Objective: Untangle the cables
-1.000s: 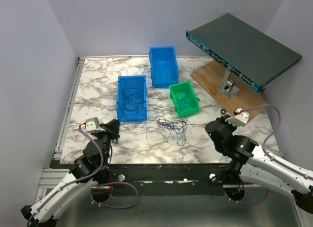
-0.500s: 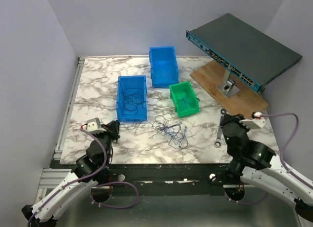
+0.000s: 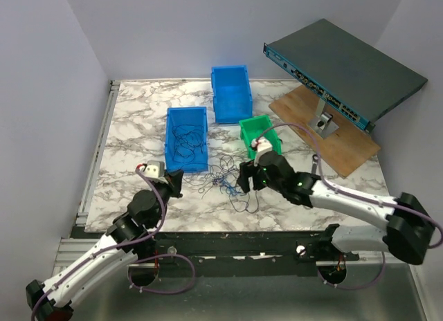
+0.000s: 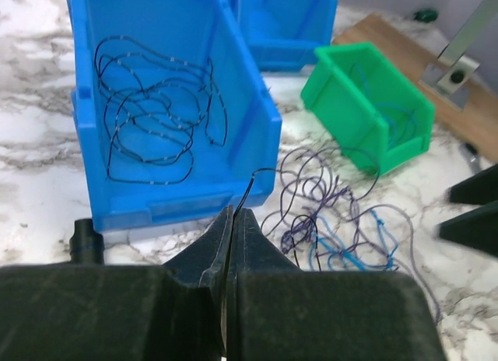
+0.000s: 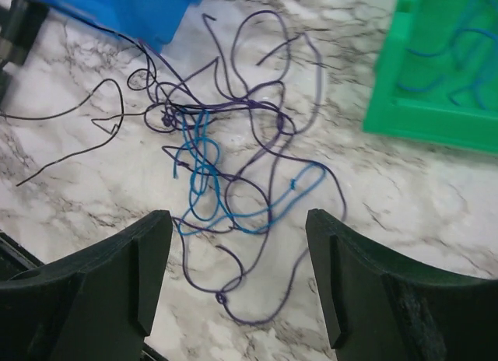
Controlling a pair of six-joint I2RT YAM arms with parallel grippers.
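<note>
Your left gripper (image 4: pixel 233 215) pinches 1 dark cable (image 4: pixel 247 188); the right gripper (image 5: pixel 237 229) hangs spread over the tangle (image 5: pixel 233 106). Next, clamp a blue strand (image 5: pixel 204 170), pull toward 3 o'clock.

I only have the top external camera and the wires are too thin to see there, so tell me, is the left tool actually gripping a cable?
Observer: Yes, the left wrist view shows the left tool shut on a dark cable that runs into the tangle.
Operator: And the right tool?
Observer: Open above the tangle in its wrist view, gripping nothing.
Operator: Anything in the green bin?
Observer: Thin blue cables lie inside it.
</note>
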